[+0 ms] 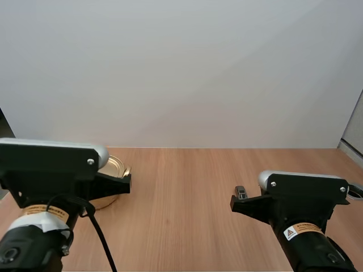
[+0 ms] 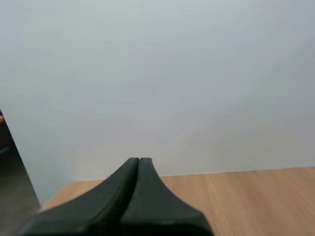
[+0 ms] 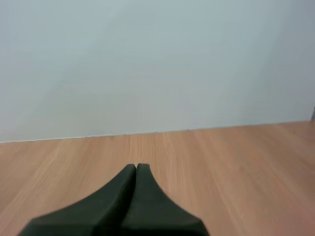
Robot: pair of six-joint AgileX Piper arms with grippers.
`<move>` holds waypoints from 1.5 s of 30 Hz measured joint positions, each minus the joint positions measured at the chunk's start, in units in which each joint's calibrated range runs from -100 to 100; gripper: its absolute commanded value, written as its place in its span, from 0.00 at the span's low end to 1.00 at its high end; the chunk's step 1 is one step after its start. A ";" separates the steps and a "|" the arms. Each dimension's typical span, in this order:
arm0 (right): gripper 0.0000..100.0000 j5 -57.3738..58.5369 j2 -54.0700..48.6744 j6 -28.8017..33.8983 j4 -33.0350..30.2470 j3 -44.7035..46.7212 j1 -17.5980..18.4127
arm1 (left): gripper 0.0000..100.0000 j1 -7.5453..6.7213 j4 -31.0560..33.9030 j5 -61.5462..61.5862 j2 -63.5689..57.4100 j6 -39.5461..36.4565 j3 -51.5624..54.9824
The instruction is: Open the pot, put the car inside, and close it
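L gripper [image 2: 139, 160]: jaws clenched, nothing held. Gold pot [image 1: 115, 168] at desk [image 1: 176, 192] left side, partly hidden behind L arm [image 1: 48, 164]. Small dark item [image 1: 241, 192], not identifiable, just beside R arm [image 1: 306, 195]. R gripper [image 3: 136, 167]: jaws clenched, empty.

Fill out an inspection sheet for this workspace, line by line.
Surface: wooden table, grain showing.
Job's things: gold pot at the left, partly hidden behind the left arm, lid state unclear; small dark object on the table just ahead of the right arm, possibly the car, too small to tell.
Clutter: nothing seen.
Grippers: left claw shut on nothing; right claw shut on nothing.
Cables: a black one hanging from the left arm.
Surroundings: plain pale wall behind the table.
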 measured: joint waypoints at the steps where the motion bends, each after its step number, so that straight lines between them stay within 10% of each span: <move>1: 0.00 -0.68 0.00 0.00 -1.84 0.00 0.00 | 0.00 0.00 0.64 1.77 0.00 0.00 -2.05; 11: 0.00 -7.59 0.00 -6.05 -17.92 0.00 0.16 | 0.00 0.00 0.55 16.31 0.00 -0.20 -10.95; 21: 0.00 14.25 0.11 -6.43 -33.61 -13.60 2.08 | 0.00 0.52 0.72 19.14 5.89 2.93 -12.00; 34: 0.00 31.03 0.11 -6.77 -28.25 -19.33 2.75 | 0.00 4.26 0.96 23.46 30.72 5.47 -21.66; 45: 0.00 34.54 0.11 -8.15 -28.42 -19.33 2.75 | 0.00 4.39 0.96 18.56 49.43 8.79 -33.80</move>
